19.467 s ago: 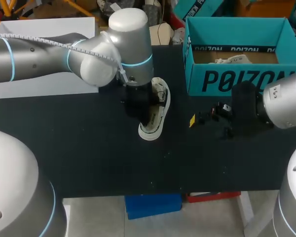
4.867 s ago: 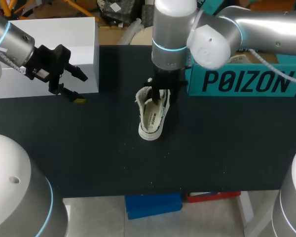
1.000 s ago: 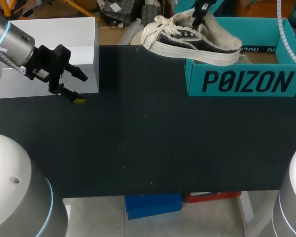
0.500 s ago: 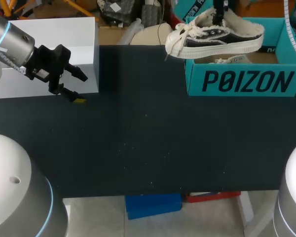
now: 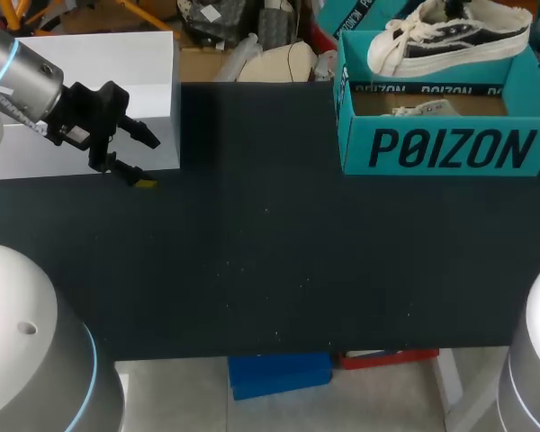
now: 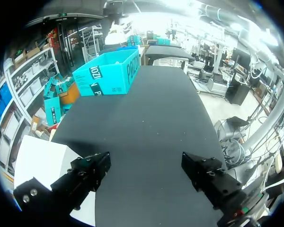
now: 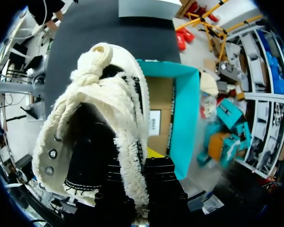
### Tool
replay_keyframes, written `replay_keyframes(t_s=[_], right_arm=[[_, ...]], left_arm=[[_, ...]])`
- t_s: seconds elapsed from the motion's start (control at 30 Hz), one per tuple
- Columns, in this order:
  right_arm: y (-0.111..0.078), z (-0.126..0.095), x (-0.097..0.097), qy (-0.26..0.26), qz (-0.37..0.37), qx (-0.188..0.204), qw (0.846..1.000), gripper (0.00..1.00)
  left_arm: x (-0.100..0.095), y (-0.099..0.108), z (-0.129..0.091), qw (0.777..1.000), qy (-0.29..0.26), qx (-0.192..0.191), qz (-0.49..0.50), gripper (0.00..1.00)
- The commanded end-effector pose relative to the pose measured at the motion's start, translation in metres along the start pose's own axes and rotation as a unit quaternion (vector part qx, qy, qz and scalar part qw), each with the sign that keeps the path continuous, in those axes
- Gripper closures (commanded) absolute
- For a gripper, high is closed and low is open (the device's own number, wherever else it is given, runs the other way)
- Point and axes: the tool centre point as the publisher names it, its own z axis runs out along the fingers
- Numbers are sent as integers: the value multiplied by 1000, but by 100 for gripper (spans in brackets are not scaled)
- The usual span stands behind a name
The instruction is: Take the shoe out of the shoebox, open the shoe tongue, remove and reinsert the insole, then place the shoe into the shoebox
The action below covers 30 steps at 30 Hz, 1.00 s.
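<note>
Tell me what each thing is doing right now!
shoe: held in the air above the shoebox
shoebox: open, no lid on
right pincer: shut on the shoe's side
left pincer: open, holding nothing

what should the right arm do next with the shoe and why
Probably lower it straight down, and only then open the right jaws: the shoe hangs in the air over the open shoebox, pinched at its collar, not yet resting inside.
</note>
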Motion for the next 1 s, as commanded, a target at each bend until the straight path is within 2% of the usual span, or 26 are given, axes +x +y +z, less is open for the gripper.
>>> replay_keyframes(t_s=[0.03, 0.23, 0.4, 0.57, 1.0], right_arm=[[-18, 24, -42, 12, 0, -19, 1000, 100], [-28, 56, -79, 1, 19, -31, 999, 100], [-27, 84, -98, -3, 25, -36, 999, 100], [-23, 117, -104, 2, 34, -35, 999, 100], [-9, 196, -99, 25, 30, -44, 998, 100]], left_arm=[[1, 1, 1, 1000, -2, 0, 1, 0], [1, 1, 1, 1000, -2, 0, 1, 0], [1, 1, 1, 1000, -2, 0, 1, 0], [1, 1, 1, 1000, -2, 0, 1, 0], [1, 1, 1, 1000, -2, 0, 1, 0]])
